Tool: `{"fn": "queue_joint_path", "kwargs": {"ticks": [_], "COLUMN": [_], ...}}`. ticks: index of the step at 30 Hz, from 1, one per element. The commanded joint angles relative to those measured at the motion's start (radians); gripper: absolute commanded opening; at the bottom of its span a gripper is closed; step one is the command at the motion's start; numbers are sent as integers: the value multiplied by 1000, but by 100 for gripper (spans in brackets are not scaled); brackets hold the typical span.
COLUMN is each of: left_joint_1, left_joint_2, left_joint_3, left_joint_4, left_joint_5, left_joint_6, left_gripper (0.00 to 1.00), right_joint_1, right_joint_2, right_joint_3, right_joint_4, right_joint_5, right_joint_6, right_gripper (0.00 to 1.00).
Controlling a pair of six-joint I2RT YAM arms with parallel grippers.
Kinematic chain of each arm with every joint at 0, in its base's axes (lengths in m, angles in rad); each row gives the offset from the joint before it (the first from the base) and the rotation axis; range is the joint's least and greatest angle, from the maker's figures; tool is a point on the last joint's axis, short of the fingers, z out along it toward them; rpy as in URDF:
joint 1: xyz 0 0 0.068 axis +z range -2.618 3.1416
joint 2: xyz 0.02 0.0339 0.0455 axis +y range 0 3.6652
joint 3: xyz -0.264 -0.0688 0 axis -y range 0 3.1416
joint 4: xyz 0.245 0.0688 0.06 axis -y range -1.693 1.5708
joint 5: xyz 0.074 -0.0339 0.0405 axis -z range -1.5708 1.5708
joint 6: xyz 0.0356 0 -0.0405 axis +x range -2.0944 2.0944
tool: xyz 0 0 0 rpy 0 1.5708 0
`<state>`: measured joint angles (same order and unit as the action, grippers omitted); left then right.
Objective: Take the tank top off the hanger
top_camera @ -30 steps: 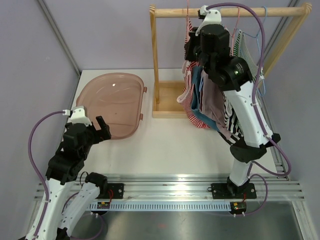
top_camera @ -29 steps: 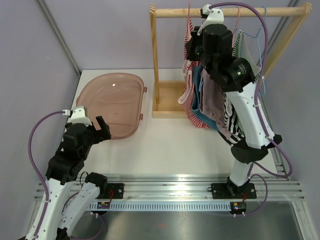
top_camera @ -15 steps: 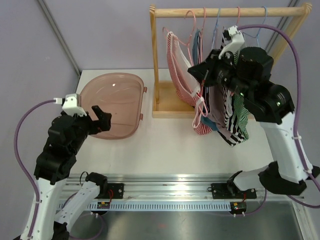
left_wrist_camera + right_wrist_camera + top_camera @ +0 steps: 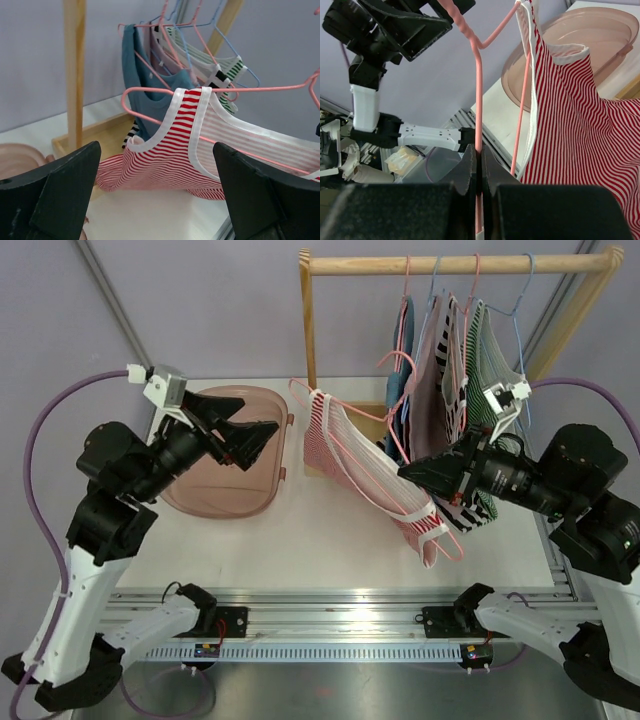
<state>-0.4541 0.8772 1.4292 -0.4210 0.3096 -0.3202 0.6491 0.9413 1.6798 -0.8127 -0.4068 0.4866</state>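
Note:
A red-and-white striped tank top [image 4: 365, 472] hangs on a pink hanger [image 4: 400, 390], held off the rail over the middle of the table. My right gripper [image 4: 412, 472] is shut on the hanger's wire; the right wrist view shows the pink hanger [image 4: 478, 100] pinched between the jaws, with the tank top [image 4: 580, 130] to the right. My left gripper [image 4: 255, 437] is open and empty, raised to the left of the top. In the left wrist view the tank top [image 4: 170, 150] sits between and beyond my open fingers [image 4: 65, 195], apart from them.
A wooden rack [image 4: 460, 262] at the back holds several other garments on hangers [image 4: 455, 350]. Its upright post [image 4: 309, 350] and base [image 4: 330, 445] stand behind the tank top. A pink plastic basin [image 4: 225, 455] lies at the left, under my left gripper.
My right arm has pulled the hanger with the striped top off the rail, toward the front, over the table. My left arm has risen and swung right toward the top, jaws open.

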Motion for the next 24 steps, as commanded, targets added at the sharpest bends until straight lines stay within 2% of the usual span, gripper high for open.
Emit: {"fn": "queue_joint_path", "kwargs": {"ticks": [1,2,3,8,9,12,15,17,19,22,24], "left_joint_1": [-156,-251,-291,-502,-523,-546,-546,-546,-546,-546,-546], "left_joint_2": [29,54,62,88,97,138,178,200,229,247,250], "left_joint_3": [57,68,69,14,10,8,14,26,40,31,20], "left_joint_4": [93,84,82,155,181,209,228,220,209,205,209], "left_joint_5": [-106,-175,-278,-513,-597,-647,-623,-626,-659,-676,-691], "left_joint_6": [133,186,214,365,380,406,409,406,409,412,405], "left_gripper": [99,99,99,99,99,98,90,82,65,47,25], "right_joint_1": [6,7,7,7,7,7,6,7,7,7,7], "right_joint_2": [-24,-19,-12,4,7,5,-6,-9,-13,-29,-39], "right_joint_3": [17,33,41,83,87,97,84,83,84,78,72], "right_joint_4": [46,35,30,4,3,-8,-3,-9,-26,-37,-40], "right_joint_5": [-58,-44,-40,-38,-47,-70,-92,-98,-84,-40,-12], "right_joint_6": [44,43,41,40,40,37,29,23,10,-3,-16], "right_gripper": [0,0,0,0,0,0,0,0,0,0,0]}}
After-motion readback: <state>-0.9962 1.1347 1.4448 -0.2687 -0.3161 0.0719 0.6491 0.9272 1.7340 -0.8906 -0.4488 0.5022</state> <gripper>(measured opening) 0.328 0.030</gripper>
